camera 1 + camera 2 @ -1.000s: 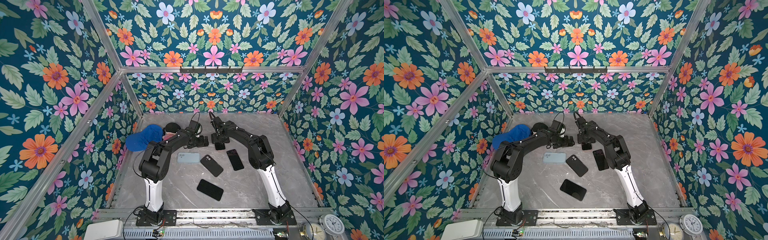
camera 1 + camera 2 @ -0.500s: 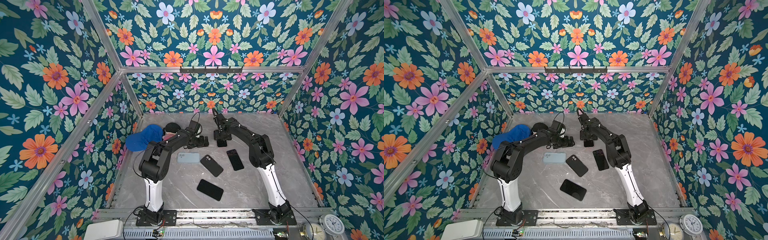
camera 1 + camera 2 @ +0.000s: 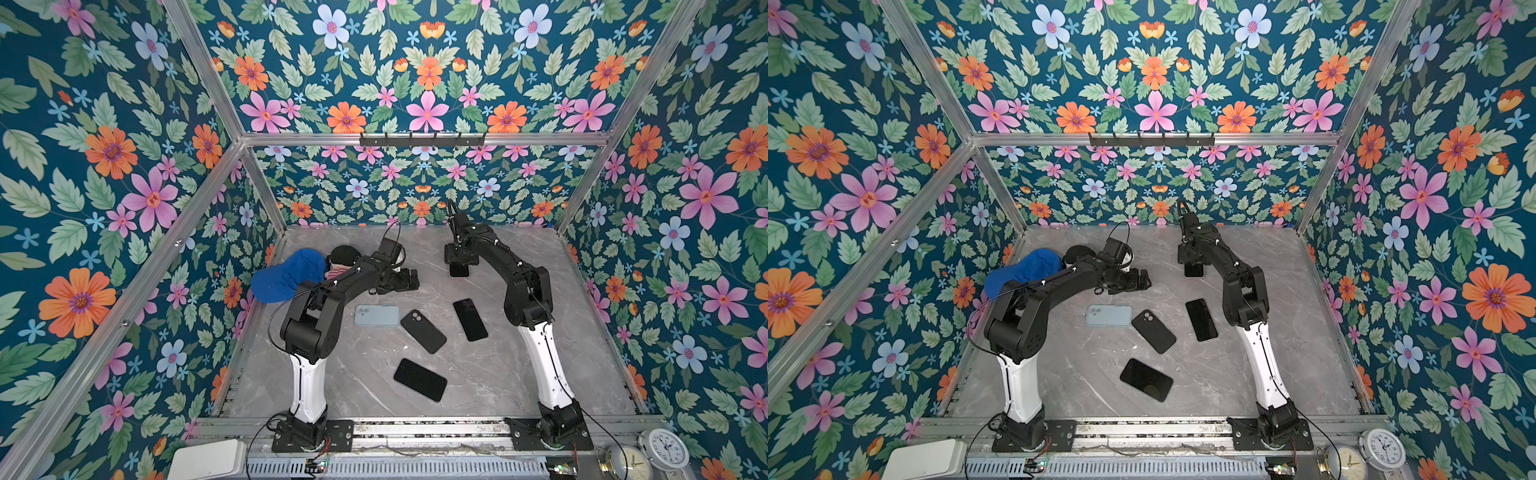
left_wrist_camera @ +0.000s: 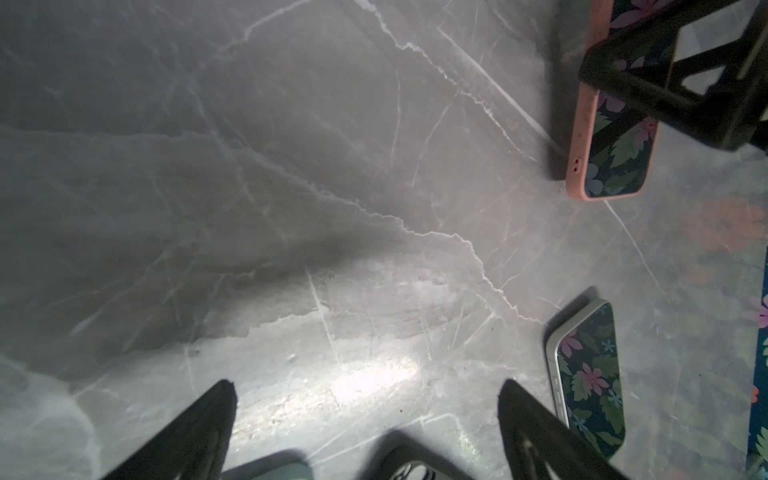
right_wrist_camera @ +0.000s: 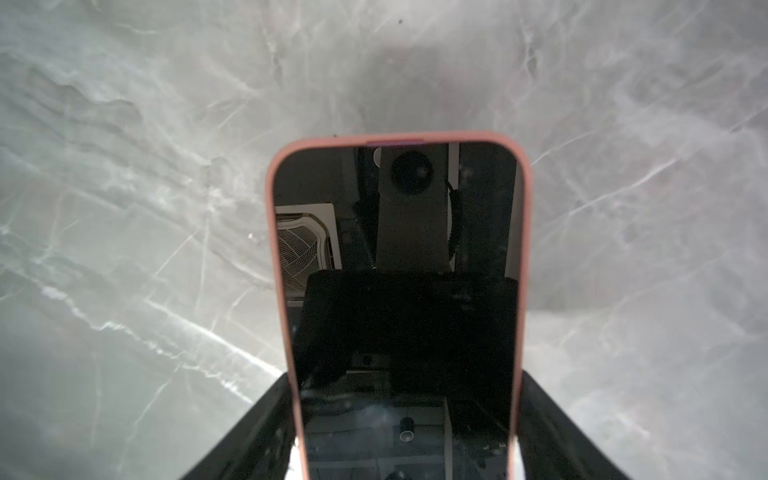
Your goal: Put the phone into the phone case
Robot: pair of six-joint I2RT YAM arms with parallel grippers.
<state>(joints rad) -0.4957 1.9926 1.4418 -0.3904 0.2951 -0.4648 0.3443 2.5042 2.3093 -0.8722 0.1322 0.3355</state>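
The right hand (image 5: 403, 376) clasps the phone (image 5: 399, 291) by its long edges; it sits screen-up in the pink case (image 5: 527, 232), low over the far bench (image 5: 124, 166). The left hand (image 4: 365, 386) gapes wide and empty over the bench.

You have a blue cap (image 3: 286, 276) at the desk's (image 3: 478, 395) back left edge, a hook rail (image 3: 422, 139) on the flowered rear wall, and a white clock (image 3: 663, 449) and white box (image 3: 208, 459) out front.

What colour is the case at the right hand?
The case is pink; right wrist view shows it best.
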